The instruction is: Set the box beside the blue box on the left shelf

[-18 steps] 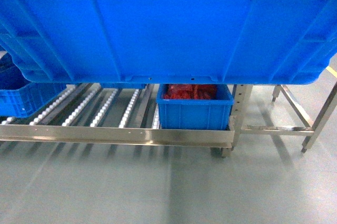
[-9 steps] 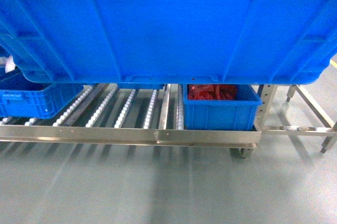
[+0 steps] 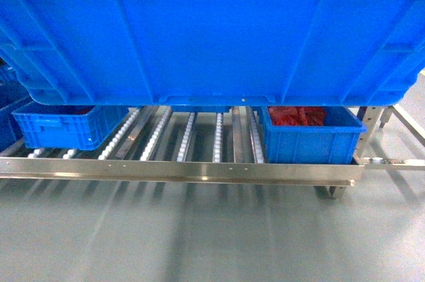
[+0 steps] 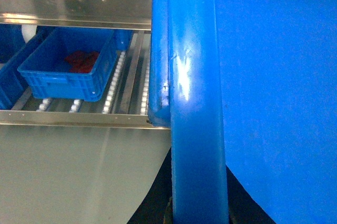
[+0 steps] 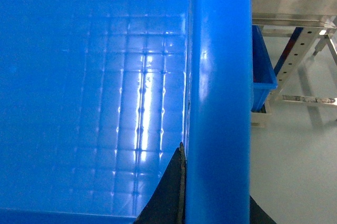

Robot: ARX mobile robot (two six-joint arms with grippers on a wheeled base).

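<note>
Glossy ribbed plastic box (image 3: pixel 212 30); brushed steel shelf (image 3: pixel 179 170).

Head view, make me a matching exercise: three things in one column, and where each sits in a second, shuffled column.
Things:
1. large crate
2. small crate with red contents
3. bare roller lanes

Places:
A. middle of the rack
B. right end of the rack
C. raised, filling the top of the view

Pairs: 1-C, 2-B, 3-A

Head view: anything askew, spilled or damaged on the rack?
Nothing stands out. Two small crates sit square on the roller rack, red contents inside them; the large box blocks the view behind.
</note>
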